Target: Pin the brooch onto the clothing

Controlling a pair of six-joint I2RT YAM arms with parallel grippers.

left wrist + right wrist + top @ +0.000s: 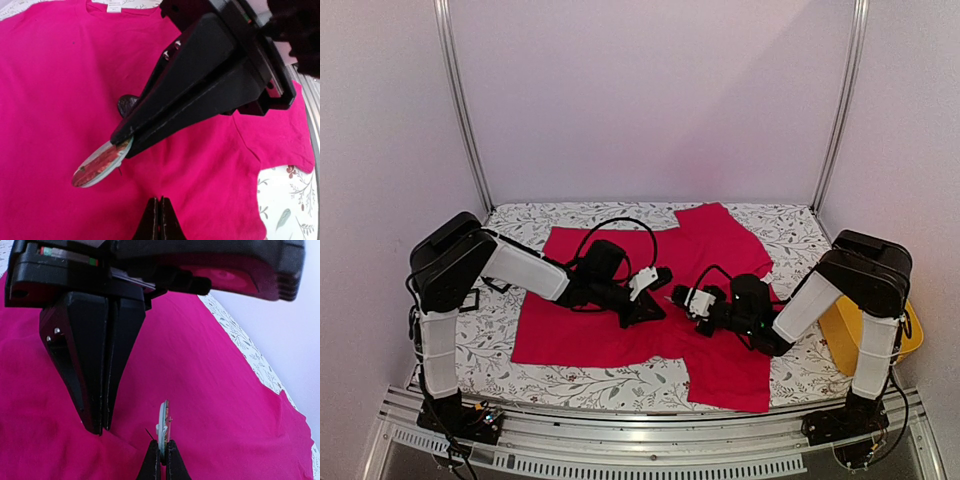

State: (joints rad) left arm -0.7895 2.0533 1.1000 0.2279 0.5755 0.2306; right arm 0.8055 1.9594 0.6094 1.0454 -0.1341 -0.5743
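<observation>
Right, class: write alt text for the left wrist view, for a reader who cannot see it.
From the upper right, the right end effector grips a round brooch by its edge over a red shirt. The left end effector's shut tips show at the bottom edge, floral tablecloth at the lower right.

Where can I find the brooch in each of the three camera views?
Top external: too small to make out; it should be at the tip of the right gripper.
Left wrist: the brooch is lower left of centre, face showing, pinched in the right gripper's tips.
Right wrist: bottom centre, seen edge-on.
Shared landmark: the red T-shirt beneath it.
</observation>
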